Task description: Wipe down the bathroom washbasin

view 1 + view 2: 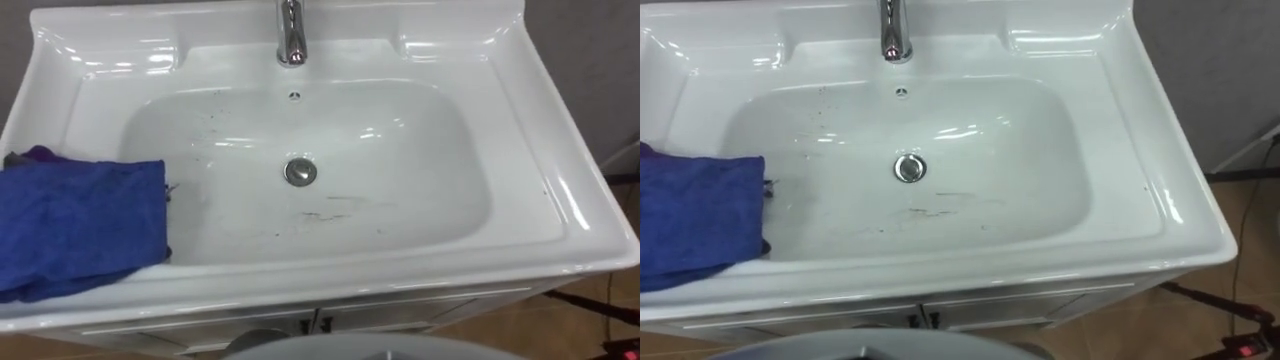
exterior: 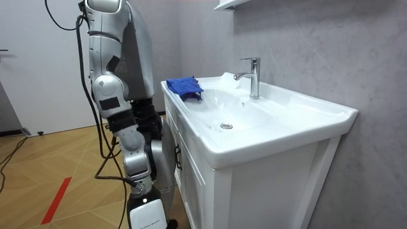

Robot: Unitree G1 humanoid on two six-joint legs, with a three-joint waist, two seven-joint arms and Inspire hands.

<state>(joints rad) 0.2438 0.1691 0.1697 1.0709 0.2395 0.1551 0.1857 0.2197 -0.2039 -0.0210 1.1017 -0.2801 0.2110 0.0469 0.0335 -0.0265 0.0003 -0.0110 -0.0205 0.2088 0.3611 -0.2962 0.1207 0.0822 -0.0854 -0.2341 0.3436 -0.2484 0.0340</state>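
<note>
Facing white ceramic basin (image 1: 420,215) with chrome tap (image 1: 291,35), round drain (image 1: 300,171), dark smears (image 1: 325,214); crumpled blue cloth (image 1: 75,225) on its left rim, draping inward. My left hand (image 1: 169,189), out of view: state I cannot tell.

A tall chrome mixer tap (image 1: 291,35) stands upright, close in front of a mottled grey plaster wall (image 2: 318,51). Low down is a white cabinet (image 2: 197,191) with doors. A red tape strip (image 2: 57,198) lies on the brown wooden plank floor (image 2: 63,159). A white shelf edge (image 2: 230,4) juts out high on the wall.
</note>
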